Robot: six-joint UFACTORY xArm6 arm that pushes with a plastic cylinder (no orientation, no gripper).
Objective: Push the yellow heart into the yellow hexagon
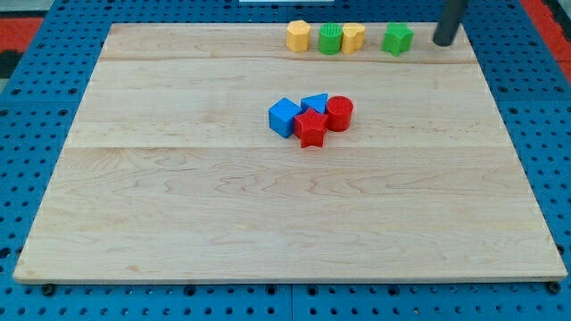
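Yellow heart well left of my tip, green star between, tip seemingly touching nothing.

Bright, even overhead light, soft short shadows under the blocks, slight overall softness, no glare.

The tabletop is pale wood, its grain running across in light planks; the pegboard around it is blue, dotted with dark holes, with red patches at the view's top corners; the hexagon is yellow; the heart is the same yellow; the green cylinder shows ribbed lines; the green star is a like green; the cube and triangle are blue; the red star and red cylinder are red; my tip is dark grey.
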